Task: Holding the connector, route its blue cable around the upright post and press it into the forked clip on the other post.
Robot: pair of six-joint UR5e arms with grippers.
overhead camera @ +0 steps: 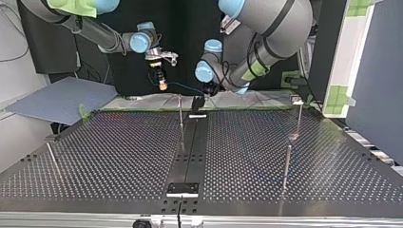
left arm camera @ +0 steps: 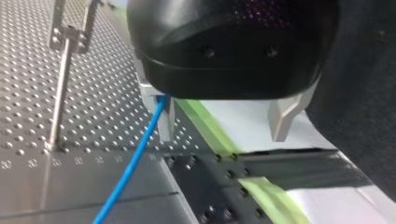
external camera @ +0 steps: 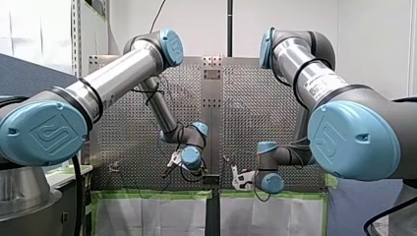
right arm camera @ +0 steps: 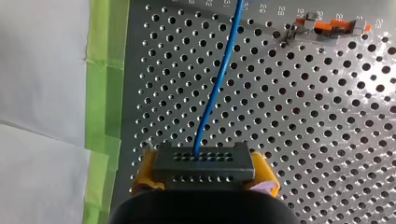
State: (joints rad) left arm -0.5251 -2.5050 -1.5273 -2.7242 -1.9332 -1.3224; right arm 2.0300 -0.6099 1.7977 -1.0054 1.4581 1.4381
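Note:
My right gripper point(right arm camera: 204, 182) is shut on the dark grey connector point(right arm camera: 203, 163), its yellow pads on either side. The blue cable point(right arm camera: 218, 84) leaves the connector and runs ahead over the perforated table. In the left wrist view my left gripper point(left arm camera: 224, 122) stands open, and the blue cable point(left arm camera: 135, 158) passes against the inner side of one metal finger point(left arm camera: 164, 119). A thin post with a forked clip point(left arm camera: 70, 35) stands beside that gripper. In the top view my right gripper point(overhead camera: 162, 83) hangs above the far edge and my left gripper point(overhead camera: 196, 102) is low near an upright post point(overhead camera: 180, 114).
More thin posts point(overhead camera: 287, 164) point(overhead camera: 299, 116) stand at the top view's right, one point(overhead camera: 51, 156) at its left. A black rail point(overhead camera: 189, 152) runs down the table's middle. Green tape point(right arm camera: 105, 70) and white sheeting line the table's edge. An orange fixture point(right arm camera: 334, 25) lies ahead of my right gripper.

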